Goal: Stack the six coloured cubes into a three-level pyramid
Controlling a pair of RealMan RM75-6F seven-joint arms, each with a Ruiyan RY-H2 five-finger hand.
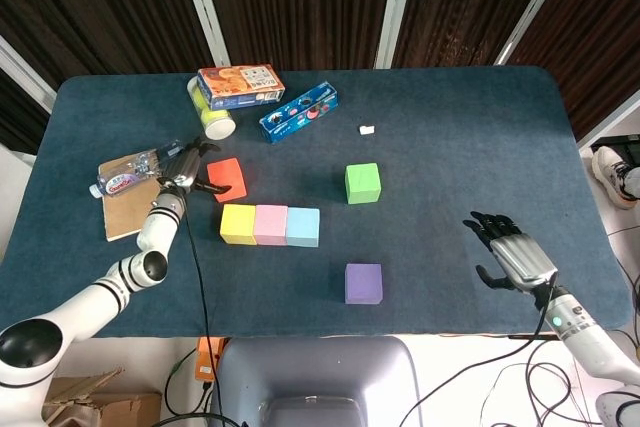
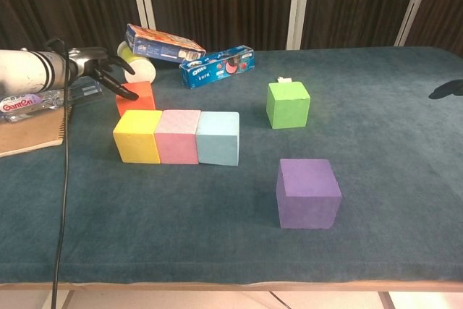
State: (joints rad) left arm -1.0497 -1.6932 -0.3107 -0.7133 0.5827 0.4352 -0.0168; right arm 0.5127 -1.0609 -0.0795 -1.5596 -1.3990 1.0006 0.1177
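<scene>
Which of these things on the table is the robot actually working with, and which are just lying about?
For the job: orange cube, yellow cube, pink cube, blue cube, green cube, purple cube.

Lying about: orange box, blue packet, tube, bottle, notebook, white scrap.
</scene>
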